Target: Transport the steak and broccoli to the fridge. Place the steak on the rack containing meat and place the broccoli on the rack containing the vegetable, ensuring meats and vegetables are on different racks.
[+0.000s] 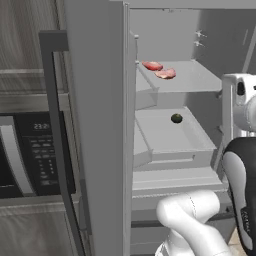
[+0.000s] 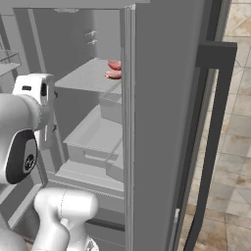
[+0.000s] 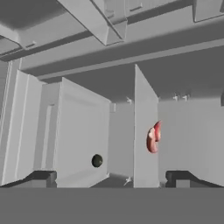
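Wide-spread and empty, gripper (image 3: 111, 179) faces the fridge (image 1: 100, 125), steak (image 1: 165, 74) toward the back of its upper rack (image 1: 192, 80).

We see the fridge (image 1: 100, 125) cut off at the top and bottom edges of both base views. In the right base view its open door hides part of the steak (image 2: 113, 74) and the darker meat piece (image 2: 114, 64) on the upper rack (image 2: 88, 76). The small dark green vegetable (image 1: 176, 118) is too small to identify. The claw is wide open and empty, though only its fingertips (image 3: 41, 177) show.
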You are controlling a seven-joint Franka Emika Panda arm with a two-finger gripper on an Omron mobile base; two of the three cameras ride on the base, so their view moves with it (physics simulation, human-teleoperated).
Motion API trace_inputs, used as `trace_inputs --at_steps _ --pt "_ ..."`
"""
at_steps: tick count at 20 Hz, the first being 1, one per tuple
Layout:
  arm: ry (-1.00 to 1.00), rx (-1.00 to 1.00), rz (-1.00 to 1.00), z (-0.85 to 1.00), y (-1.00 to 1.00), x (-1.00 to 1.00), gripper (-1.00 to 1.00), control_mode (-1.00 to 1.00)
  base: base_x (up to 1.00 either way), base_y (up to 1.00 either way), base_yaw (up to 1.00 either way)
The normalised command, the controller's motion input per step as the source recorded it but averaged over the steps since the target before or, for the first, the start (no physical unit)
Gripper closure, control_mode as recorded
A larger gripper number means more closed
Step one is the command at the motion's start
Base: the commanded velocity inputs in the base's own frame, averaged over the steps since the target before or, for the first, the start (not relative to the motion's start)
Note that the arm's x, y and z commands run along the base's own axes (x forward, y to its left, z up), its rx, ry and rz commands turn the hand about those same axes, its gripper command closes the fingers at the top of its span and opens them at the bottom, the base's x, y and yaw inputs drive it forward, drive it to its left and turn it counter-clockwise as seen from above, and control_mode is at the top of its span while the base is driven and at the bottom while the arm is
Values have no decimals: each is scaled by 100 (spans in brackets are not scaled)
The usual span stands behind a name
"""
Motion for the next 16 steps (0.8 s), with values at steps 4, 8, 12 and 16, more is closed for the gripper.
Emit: trace_inputs --at_steps 4,8,12,16 --pt "0 0 0 4 0 -29 -100 100 -46 0 0" --pt "0 0 0 0 0 0 -100 100 -100 1 -1" --pt "0 0 0 0 0 0 -100 100 -100 7 0" --pt "0 0 0 0 0 0 -100 100 -100 0 0"
